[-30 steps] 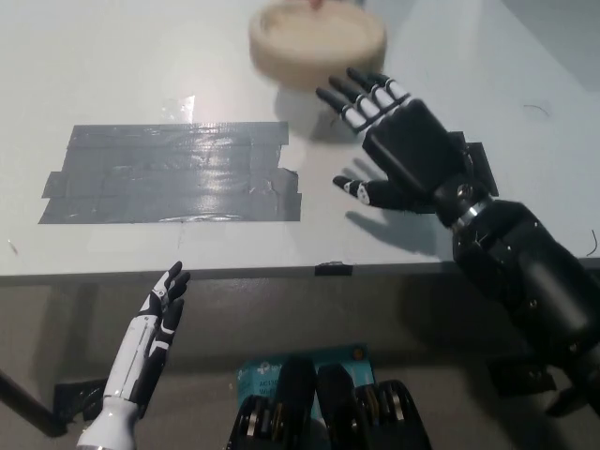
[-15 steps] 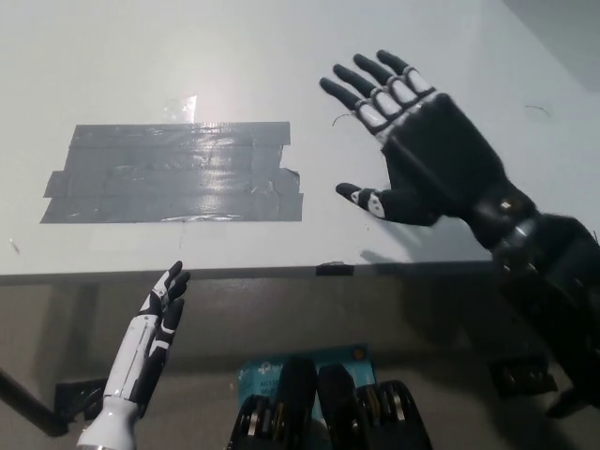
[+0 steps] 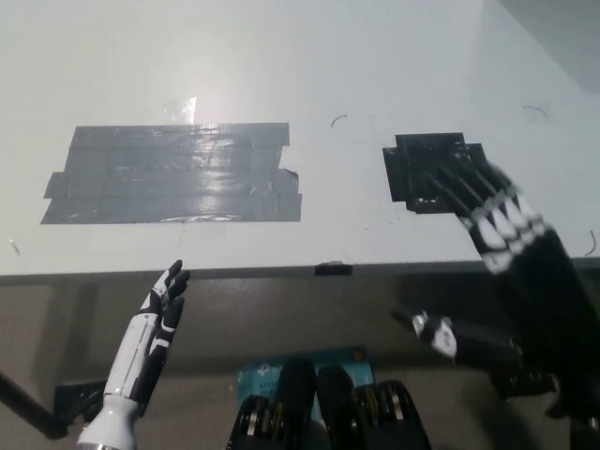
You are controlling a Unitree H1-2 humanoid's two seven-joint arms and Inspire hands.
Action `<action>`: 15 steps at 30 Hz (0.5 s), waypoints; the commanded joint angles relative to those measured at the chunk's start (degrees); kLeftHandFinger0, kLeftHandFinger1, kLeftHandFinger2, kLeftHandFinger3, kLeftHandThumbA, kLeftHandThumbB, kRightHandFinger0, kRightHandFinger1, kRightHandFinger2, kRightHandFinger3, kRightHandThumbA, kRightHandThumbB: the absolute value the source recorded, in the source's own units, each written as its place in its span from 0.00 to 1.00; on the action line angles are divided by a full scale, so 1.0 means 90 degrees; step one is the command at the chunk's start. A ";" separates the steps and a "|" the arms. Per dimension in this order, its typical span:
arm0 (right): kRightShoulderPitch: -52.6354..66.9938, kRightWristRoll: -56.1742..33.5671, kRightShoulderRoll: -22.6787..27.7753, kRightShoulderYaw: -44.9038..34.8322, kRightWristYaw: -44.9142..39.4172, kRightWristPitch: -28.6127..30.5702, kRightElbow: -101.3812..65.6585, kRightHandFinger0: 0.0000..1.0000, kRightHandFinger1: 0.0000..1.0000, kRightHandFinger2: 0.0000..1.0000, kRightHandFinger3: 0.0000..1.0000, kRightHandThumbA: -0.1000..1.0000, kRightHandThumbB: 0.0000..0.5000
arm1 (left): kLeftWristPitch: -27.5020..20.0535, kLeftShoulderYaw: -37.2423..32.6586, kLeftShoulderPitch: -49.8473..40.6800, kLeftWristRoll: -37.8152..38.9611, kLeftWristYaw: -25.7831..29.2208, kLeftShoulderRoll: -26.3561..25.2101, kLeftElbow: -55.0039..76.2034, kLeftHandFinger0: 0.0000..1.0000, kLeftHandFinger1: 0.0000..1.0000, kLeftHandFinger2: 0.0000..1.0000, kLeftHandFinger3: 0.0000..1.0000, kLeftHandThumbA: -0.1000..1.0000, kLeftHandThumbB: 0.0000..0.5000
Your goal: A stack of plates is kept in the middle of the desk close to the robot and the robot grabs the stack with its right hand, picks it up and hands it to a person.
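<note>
No stack of plates shows in the head view now. My black right hand hangs open at the lower right, over the desk's front edge, fingers spread and pointing up toward a black tape patch. It holds nothing. My white left hand rests open at the lower left, below the desk edge, fingers straight.
The white desk fills the upper picture. A wide patch of grey tape lies on its left half. A small black tab sits on the front edge. Below the edge is dim floor.
The beige plate stack seen at the top a second ago has gone from view. My right hand has drawn back from the desk's middle to the lower right, uncovering the black tape patch.
</note>
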State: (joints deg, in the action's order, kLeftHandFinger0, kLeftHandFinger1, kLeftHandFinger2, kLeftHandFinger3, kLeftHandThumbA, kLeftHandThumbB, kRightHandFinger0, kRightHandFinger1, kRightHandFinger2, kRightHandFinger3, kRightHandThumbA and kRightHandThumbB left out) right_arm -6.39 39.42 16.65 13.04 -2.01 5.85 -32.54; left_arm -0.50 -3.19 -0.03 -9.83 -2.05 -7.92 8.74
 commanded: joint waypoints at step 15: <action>0.1128 -0.2651 -0.1488 -0.0748 0.0206 0.0507 0.2920 1.00 1.00 1.00 1.00 0.92 0.63 | -0.0408 0.0057 -0.0329 -0.0063 0.0156 0.0098 0.0033 1.00 1.00 1.00 1.00 1.00 0.01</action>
State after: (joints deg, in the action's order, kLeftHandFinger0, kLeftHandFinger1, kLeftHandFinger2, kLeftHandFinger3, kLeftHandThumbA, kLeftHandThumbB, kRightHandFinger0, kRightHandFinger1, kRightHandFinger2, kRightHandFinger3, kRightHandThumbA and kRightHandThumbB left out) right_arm 5.62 23.07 4.18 6.98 0.32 6.92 -8.96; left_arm -1.31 -3.04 -3.04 -9.96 -1.91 -7.42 8.50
